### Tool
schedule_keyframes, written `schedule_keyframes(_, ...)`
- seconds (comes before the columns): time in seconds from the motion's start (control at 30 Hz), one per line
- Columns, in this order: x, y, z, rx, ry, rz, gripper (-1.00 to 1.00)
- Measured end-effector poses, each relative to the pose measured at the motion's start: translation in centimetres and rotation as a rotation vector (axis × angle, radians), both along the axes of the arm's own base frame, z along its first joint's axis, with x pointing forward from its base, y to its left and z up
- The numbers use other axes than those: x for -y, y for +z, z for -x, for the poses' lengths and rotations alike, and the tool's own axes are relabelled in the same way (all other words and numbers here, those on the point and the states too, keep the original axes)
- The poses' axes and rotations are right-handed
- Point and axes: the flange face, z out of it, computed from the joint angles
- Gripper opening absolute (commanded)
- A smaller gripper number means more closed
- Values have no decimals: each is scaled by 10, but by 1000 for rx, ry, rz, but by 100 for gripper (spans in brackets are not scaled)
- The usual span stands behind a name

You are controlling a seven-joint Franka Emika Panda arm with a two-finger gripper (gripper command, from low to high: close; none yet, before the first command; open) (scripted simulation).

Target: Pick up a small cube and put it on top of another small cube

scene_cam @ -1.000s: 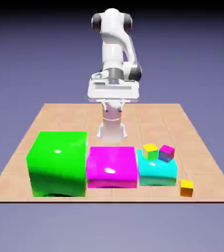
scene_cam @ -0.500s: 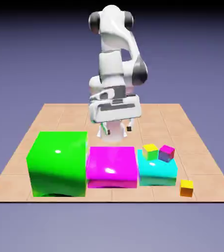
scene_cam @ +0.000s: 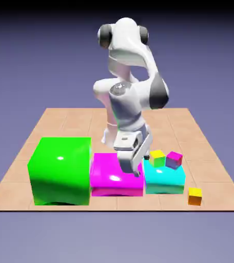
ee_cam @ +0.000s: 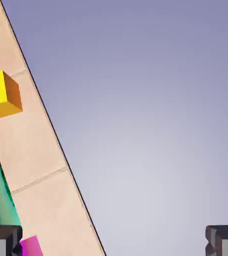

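Exterior view: a second ago the arm stood tall at the back with the hand level above the worktop [scene_cam: 57, 120]. Now it has folded forward and down – the gripper [scene_cam: 131, 169] hangs over the inner edge of the magenta block [scene_cam: 116, 174], just beside the cyan block [scene_cam: 164, 179]. Jaws stand wide apart, nothing between them. My read: this is the approach leg, no grasp yet.

Nothing else has moved. The small cube [scene_cam: 194, 196], yellow top and orange sides, sits alone on the worktop near the front edge, toward the exterior view's right, just past the cyan block. The yellow-green cube [scene_cam: 157, 157] and the magenta-blue cube [scene_cam: 174, 160] sit side by side on top of the cyan block. The green block [scene_cam: 60, 169] is to the left of the magenta one in the exterior view.

Hand view: rolled hard, worktop edge runs diagonally. Small cube [ee_cam: 2, 95] shows at upper left, well off the line between the fingertips [ee_cam: 225, 240] – gripper needs to shift toward it and square up before descending.
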Motion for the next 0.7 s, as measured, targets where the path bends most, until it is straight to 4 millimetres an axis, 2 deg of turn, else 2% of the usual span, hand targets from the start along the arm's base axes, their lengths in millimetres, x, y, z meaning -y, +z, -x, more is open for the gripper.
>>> schedule_keyframes(0.2,-35,-38,-24,-70,290,-82,0)
schedule_keyframes(0.37,-70,-71,-37,-118,539,-174,0)
schedule_keyframes(0.53,-109,-106,-40,-158,795,-288,0)
schedule_keyframes(0.7,-150,-143,-33,-194,1053,-425,0)
